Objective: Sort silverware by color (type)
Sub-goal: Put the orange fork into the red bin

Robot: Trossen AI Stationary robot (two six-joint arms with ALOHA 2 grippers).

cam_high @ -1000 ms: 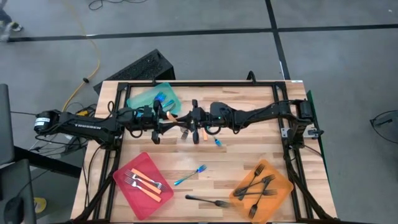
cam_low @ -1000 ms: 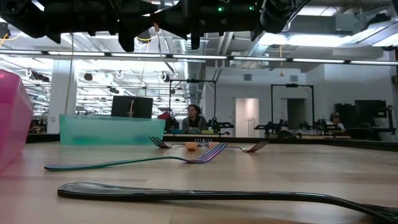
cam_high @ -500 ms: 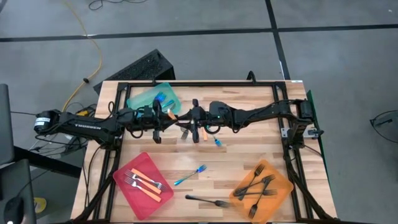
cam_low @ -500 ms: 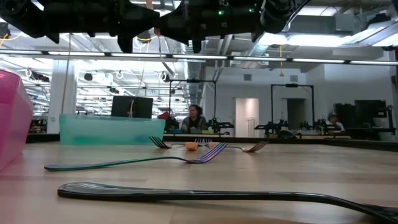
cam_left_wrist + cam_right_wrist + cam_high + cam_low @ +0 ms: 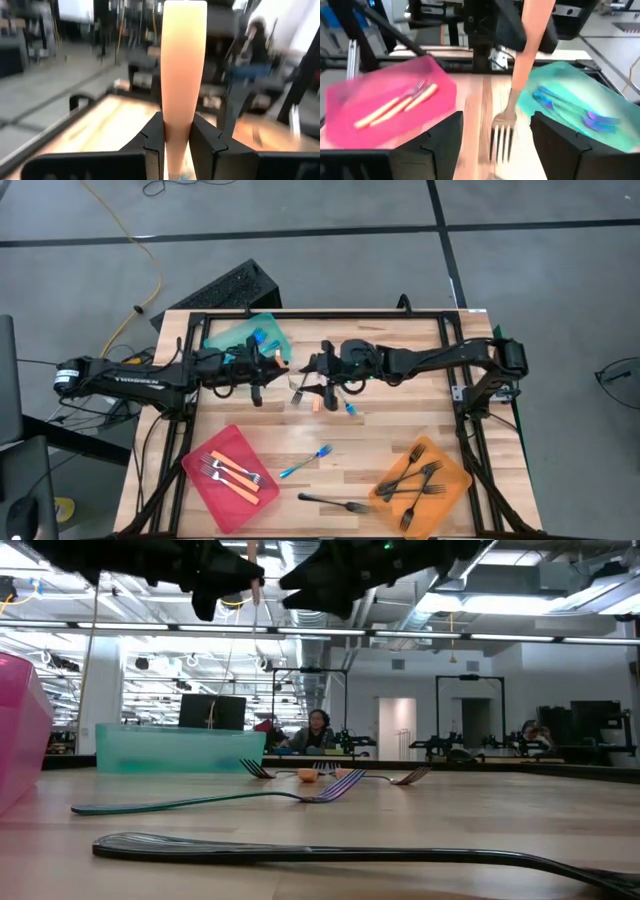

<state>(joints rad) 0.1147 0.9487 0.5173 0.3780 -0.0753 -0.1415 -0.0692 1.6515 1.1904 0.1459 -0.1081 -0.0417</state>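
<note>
The left hand (image 5: 176, 150) is clamped on the handle of an orange-handled fork with metal tines (image 5: 520, 90), holding it in the air above the wooden surface (image 5: 400, 435), near the teal translucent plastic tray (image 5: 235, 337). Just beside it, the right hand (image 5: 492, 150) has its fingers spread wide, empty, facing the hanging fork's tines.
</note>
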